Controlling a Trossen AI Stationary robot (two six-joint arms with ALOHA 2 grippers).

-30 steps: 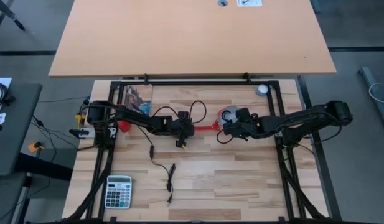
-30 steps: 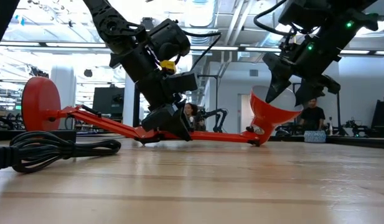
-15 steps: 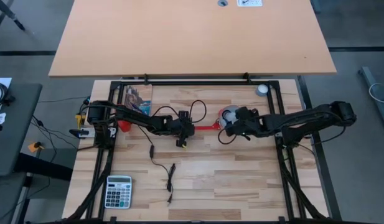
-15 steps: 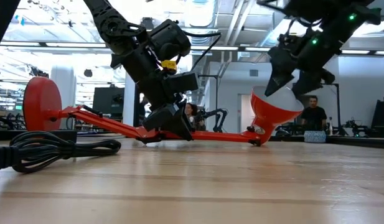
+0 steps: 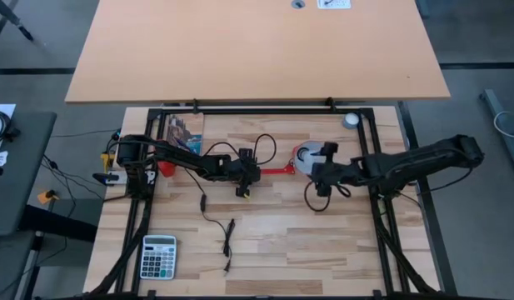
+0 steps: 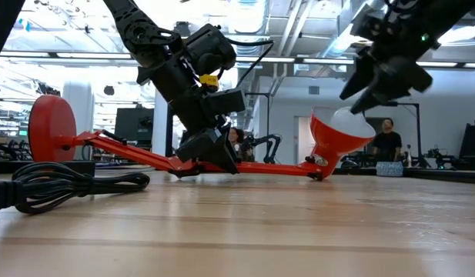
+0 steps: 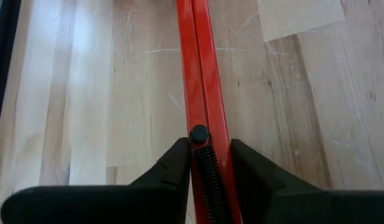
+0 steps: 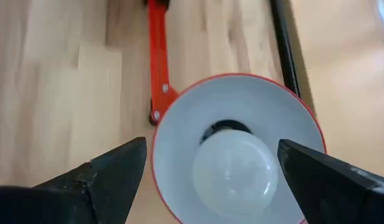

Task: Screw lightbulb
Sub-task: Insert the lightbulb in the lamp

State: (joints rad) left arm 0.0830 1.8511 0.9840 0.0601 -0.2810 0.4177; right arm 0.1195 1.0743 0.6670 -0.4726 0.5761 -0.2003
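The red lamp lies on its side on the table, its round base (image 6: 51, 127) on edge at the left and its shade (image 6: 336, 142) at the right. The white lightbulb (image 8: 235, 174) sits in the socket inside the shade's white interior (image 8: 179, 149), and its dome pokes out of the shade (image 6: 346, 119). My left gripper (image 5: 247, 173) is shut on the lamp's arm. My right gripper (image 8: 211, 152) is open; it hovers off the shade's mouth (image 6: 379, 81), with its fingers spread wide and clear of the bulb. My left gripper pinches the lamp's red arm (image 7: 200, 118) between its two fingers, about midway along it, where the black spring ends (image 7: 199, 134). The fingers come slanting down from above, one on each side of the arm. The arm lies low over the table there.
A coiled black cord (image 6: 68, 185) lies near the front left and trails toward the near edge (image 5: 217, 218). A calculator (image 5: 158, 256) sits at the near left, a booklet (image 5: 184, 129) at the far left, a grey disc (image 5: 350, 120) at the far right. A person (image 6: 387, 142) stands in the room behind.
My right gripper has drawn back from the lightbulb, which its fingers flanked a second ago, going up and toward the table's right edge. The bulb stays in the shade. The lamp has not moved.
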